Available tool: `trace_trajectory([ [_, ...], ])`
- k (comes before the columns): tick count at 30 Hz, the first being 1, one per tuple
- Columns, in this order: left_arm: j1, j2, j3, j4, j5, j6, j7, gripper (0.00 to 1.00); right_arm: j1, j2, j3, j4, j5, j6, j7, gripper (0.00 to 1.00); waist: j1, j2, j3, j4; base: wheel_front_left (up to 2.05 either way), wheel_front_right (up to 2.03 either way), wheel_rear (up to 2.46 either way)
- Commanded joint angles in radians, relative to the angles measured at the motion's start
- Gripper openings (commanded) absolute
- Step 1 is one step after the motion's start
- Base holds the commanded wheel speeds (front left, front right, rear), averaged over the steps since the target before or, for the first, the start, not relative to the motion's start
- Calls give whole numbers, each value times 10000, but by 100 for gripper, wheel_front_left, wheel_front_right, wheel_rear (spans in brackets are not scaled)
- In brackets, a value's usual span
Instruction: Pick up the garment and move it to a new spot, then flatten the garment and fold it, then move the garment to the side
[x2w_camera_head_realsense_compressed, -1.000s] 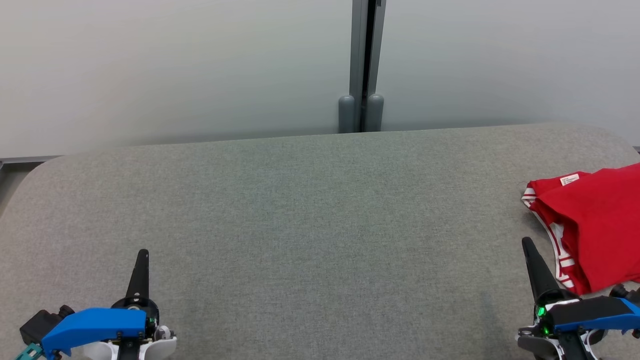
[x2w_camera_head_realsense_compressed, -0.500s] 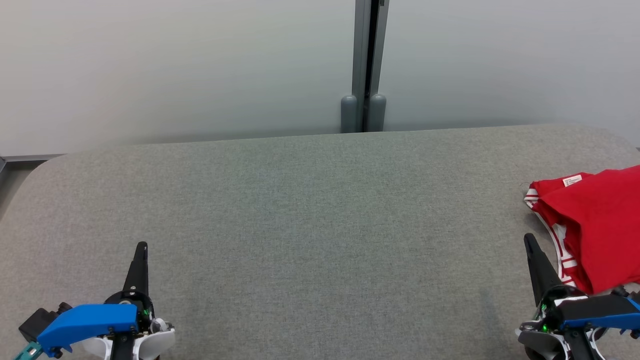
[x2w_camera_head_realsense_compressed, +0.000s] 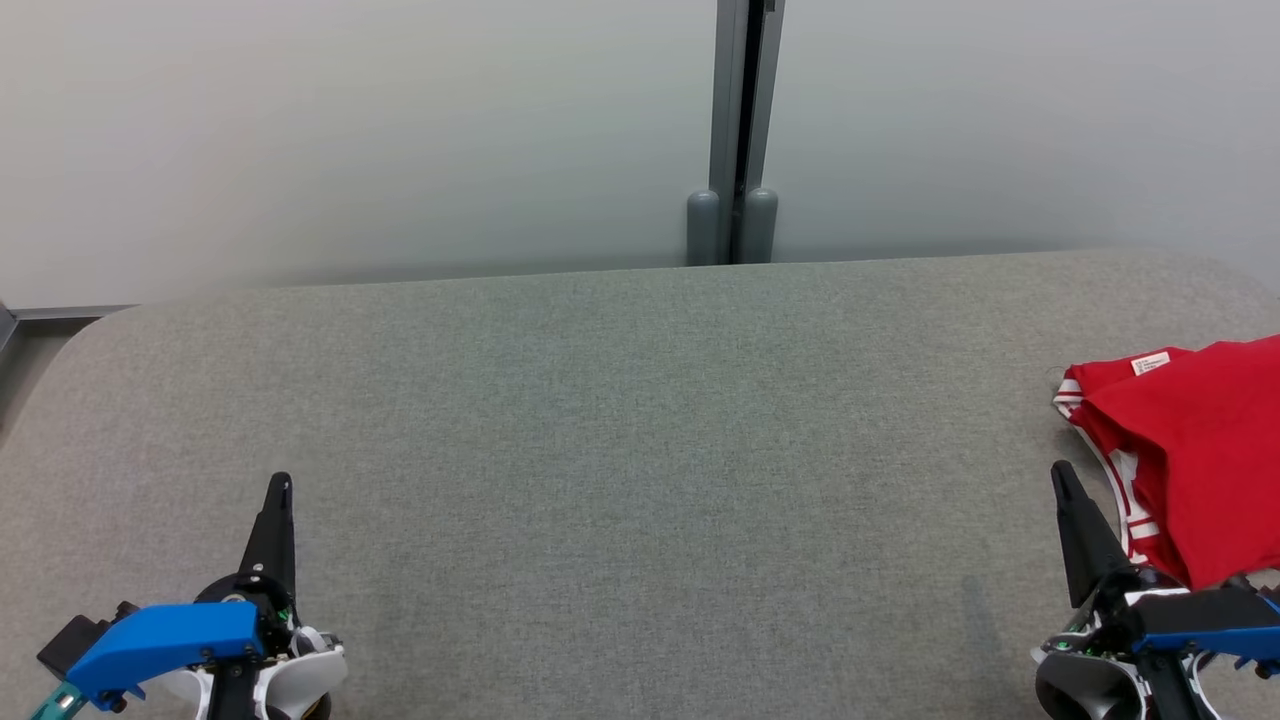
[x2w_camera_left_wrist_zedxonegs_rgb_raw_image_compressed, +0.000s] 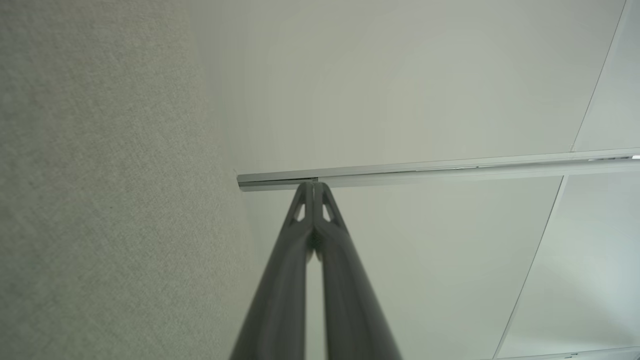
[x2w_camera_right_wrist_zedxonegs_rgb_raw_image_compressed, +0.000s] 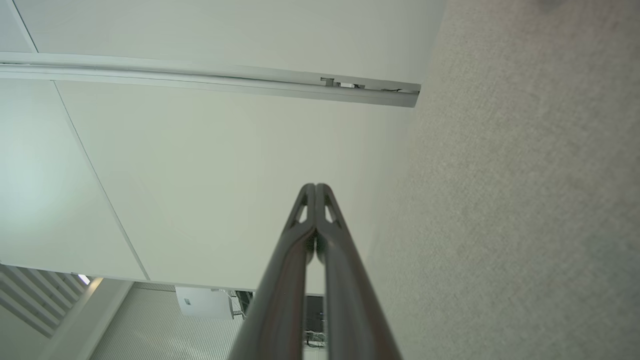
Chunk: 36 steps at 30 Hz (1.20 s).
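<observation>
The garment (x2w_camera_head_realsense_compressed: 1195, 455) runs off the picture's edge on the outer side of my right gripper (x2w_camera_head_realsense_compressed: 1058, 470), so I can't see how far it reaches. Its near end slips behind the blue cover on that wrist. What I can see is folded red cloth with a white-striped trim along the edge nearest my finger, and a small white label (x2w_camera_head_realsense_compressed: 1150, 363) at its far corner. The trim lies just beside that finger, and I cannot tell whether the two touch. From the head, each of my grippers looks like a single dark blade, which says little about the fingers. The wrist cameras show more: the fingers of my left gripper (x2w_camera_left_wrist_zedxonegs_rgb_raw_image_compressed: 313, 186) are pressed together at the tips with nothing between them, and so are those of my right gripper in its own wrist view (x2w_camera_right_wrist_zedxonegs_rgb_raw_image_compressed: 315, 186). Between my two grippers, and ahead of both, the grey table (x2w_camera_head_realsense_compressed: 620, 420) is bare cloth all the way to its far edge, which rounds off at the corners. A pale wall with a grey post (x2w_camera_head_realsense_compressed: 735, 130) stands just past that edge. Beyond my left fingertips a pale rail (x2w_camera_left_wrist_zedxonegs_rgb_raw_image_compressed: 450, 167) crosses the wall panels, and the table fills the left side of that wrist's view. The outer corner of the table lies past my left gripper (x2w_camera_head_realsense_compressed: 282, 488).
</observation>
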Motion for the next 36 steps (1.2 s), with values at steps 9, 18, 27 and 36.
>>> trace_trajectory([
  [9, -215, -89, 203, -103, -594, -146, 198, 0, -160, 23, -72, 41, 783, 4, 104, 0, 0, 0, 2, 41, 0, 0, 0],
  [18, -207, -99, 221, -100, -630, -121, 223, 0, -167, 22, -73, 43, 838, 4, 115, 0, 0, 0, 2, 48, 0, 0, 0],
  [27, -207, -98, 220, -101, -631, -120, 223, 0, -167, 21, -73, 42, 839, 4, 114, 0, 0, 0, 2, 48, 0, 0, 0],
  [36, -207, -98, 219, -101, -631, -120, 222, 0, -166, 21, -72, 41, 839, 4, 114, 0, 0, 0, 2, 48, 0, 0, 0],
])
